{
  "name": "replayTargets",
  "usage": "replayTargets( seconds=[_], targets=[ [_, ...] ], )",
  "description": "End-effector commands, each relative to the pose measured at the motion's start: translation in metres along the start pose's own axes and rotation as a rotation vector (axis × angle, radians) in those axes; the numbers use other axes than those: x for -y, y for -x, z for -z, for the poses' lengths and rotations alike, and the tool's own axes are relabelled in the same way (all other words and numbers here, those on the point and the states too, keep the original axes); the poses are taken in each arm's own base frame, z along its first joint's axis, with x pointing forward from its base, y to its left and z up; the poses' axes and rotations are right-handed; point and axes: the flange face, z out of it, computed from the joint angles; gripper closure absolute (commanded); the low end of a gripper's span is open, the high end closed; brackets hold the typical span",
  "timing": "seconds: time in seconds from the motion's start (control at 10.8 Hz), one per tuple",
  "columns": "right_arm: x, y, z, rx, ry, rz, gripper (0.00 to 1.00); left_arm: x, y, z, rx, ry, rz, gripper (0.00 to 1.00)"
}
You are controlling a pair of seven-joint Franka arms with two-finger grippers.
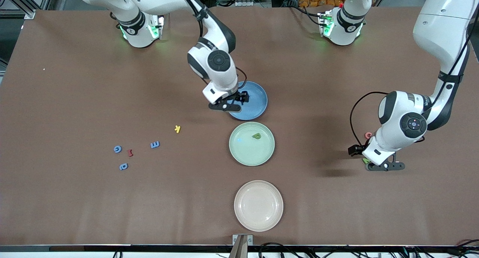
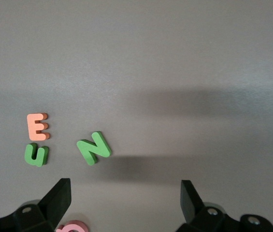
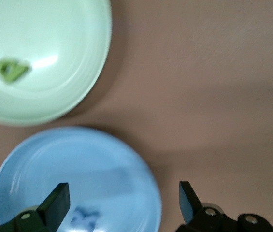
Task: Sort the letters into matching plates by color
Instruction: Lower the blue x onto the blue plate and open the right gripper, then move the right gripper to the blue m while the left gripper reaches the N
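**A:** Letters: lying where right now?

**B:** Lying in two groups on the table point(image 1: 75, 82). Toward the right arm's end, at mid-height of the front view: blue G point(image 1: 117, 149), blue E point(image 1: 155, 144) and a third blue letter point(image 1: 123, 166), lying flat around a dark red letter point(image 1: 130, 152), with a yellow letter point(image 1: 177, 129) a little higher in the frame. Toward the left arm's end: green U point(image 2: 36, 154) touching an orange E point(image 2: 37, 126), green N point(image 2: 93, 147) just beside them, and a pink letter point(image 2: 71, 226) peeking out by one finger.

**A:** And anything sitting in the plates?

**B:** Resting in the blue plate point(image 1: 258, 100), above frame centre: one blue letter point(image 3: 84, 220). Lying in the green plate point(image 1: 247, 153), at frame centre: one green letter point(image 1: 256, 136). Sitting bare at lower middle: cream plate point(image 1: 258, 205).

**A:** Grippers doing what?

**B:** Right gripper point(image 3: 122, 193): hovering over the blue plate's rim, jaws spread wide, gripping nothing. Left gripper point(image 2: 125, 191): hanging low over the table near the green N, jaws likewise spread, holding nothing.
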Motion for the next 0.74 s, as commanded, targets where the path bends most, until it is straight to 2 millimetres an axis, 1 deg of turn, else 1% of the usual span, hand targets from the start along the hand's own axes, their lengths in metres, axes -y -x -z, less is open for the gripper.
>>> replayTargets(
  seconds=[0.0,0.18,0.28,0.37,0.46,0.55,0.65],
  targets=[
    [-0.046,-0.054,0.020,-0.048,0.030,0.000,0.00,-0.006,0.001,0.000,-0.011,0.009,0.141,0.00],
    [-0.083,-0.093,0.030,-0.069,0.034,-0.078,0.00,-0.010,0.003,-0.005,-0.005,0.006,0.238,0.00],
    [-0.103,-0.111,0.041,-0.090,0.038,-0.132,0.00,-0.008,0.003,-0.007,-0.002,0.001,0.245,0.00],
    [-0.127,-0.130,0.053,-0.107,0.043,-0.209,0.00,-0.006,0.002,-0.009,-0.001,0.002,0.255,0.00],
    [-0.149,-0.147,0.059,-0.113,0.040,-0.296,0.00,-0.003,0.002,-0.009,-0.003,-0.004,0.252,0.00],
    [-0.172,-0.162,0.061,-0.115,0.038,-0.421,0.00,-0.005,0.001,-0.009,-0.011,-0.018,0.228,0.00],
    [-0.190,-0.174,0.062,-0.117,0.035,-0.535,0.00,-0.008,0.001,-0.010,-0.009,-0.017,0.233,0.00]
  ],
)
